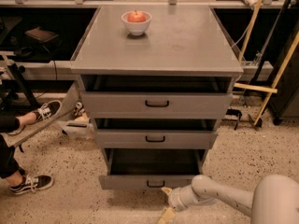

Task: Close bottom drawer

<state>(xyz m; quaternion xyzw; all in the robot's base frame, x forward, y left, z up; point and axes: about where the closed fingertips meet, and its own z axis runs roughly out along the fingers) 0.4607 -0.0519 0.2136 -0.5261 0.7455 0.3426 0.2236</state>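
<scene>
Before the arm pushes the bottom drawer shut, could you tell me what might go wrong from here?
1. The gripper, fingers open, is low in front of the bottom drawer, right of its handle; an off-centre push might skew the drawer or slip under its front.
2. A hard shove could jolt the cabinet and shift the bowl with the apple on top.

Before the bottom drawer (126, 183) (tray partly out), the gripper (167, 202), fingers (166, 190) spread, just beside the handle (155, 185).
</scene>
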